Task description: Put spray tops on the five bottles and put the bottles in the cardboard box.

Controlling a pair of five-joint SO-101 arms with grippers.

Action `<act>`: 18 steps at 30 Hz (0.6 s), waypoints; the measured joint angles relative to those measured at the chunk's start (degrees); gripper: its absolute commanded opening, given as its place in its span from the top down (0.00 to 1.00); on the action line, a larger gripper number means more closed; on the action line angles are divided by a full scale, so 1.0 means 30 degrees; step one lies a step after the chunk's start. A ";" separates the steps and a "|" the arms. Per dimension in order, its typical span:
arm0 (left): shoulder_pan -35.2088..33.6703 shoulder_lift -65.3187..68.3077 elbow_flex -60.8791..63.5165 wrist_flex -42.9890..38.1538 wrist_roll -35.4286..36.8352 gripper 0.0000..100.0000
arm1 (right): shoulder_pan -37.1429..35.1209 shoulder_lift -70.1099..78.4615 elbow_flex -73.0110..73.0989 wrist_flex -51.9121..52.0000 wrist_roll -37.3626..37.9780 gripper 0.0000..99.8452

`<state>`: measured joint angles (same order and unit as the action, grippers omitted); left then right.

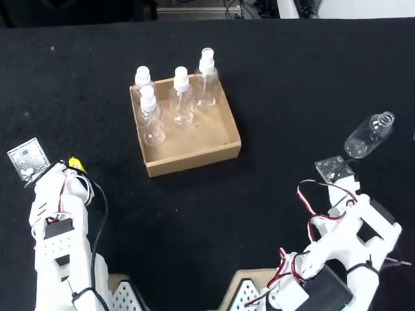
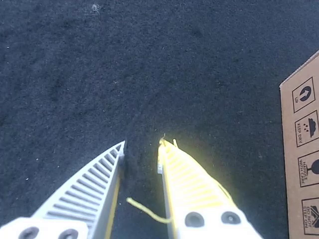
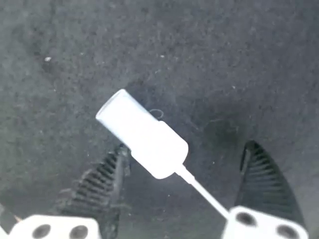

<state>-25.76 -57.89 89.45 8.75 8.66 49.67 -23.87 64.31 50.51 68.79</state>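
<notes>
Low over the black cloth-covered table (image 3: pixel 239 45), right gripper (image 3: pixel 187 147) spread wide, its dark ribbed fingers (image 3: pixel 264 184) well apart and clamping nothing; between them, flat on the cloth, small white plastic spray top (image 3: pixel 144 134), cap end pointing away from the wrist, thin dip tube trailing back toward the gripper's base; close against one finger, touching or not impossible to tell.

Out past the right arm, on the cloth, fifth clear plastic bottle (image 1: pixel 368 136), lying on its side, neck open and bare, pointing away from the arms; well apart from everything else on the table.

Over at the near left of the table, left gripper (image 2: pixel 142 144) parted by a narrow gap, one finger white, the other yellow; nothing held, bare cloth under the tips; thin yellow strand (image 2: pixel 144 211) hanging across the gap nearer the wrist.

Beyond that gripper and toward the middle of the table, light brown cardboard box (image 1: pixel 194 159), square, shallow, open on top; inside it, four clear plastic bottles (image 1: pixel 182 103), all upright, each capped with a white spray top; two close together at the left wall, one in the middle, one in the far right corner; near half of the box floor bare.
</notes>
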 measured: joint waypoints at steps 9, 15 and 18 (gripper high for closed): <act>0.0000 0.0000 0.0000 0.0000 0.0000 0.91 | 0.0000 0.0000 0.0000 0.0000 0.9758 0.80; 0.0000 0.0000 0.0000 0.0000 0.0000 0.91 | 0.0000 -0.0352 0.1143 -0.1436 1.1663 0.85; 0.0000 0.0000 0.0000 0.0000 0.0000 0.91 | -0.0029 -0.0381 0.1729 -0.2432 1.1810 0.98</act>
<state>-25.76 -57.89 89.45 8.75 8.66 49.58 -25.01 69.49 43.21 104.22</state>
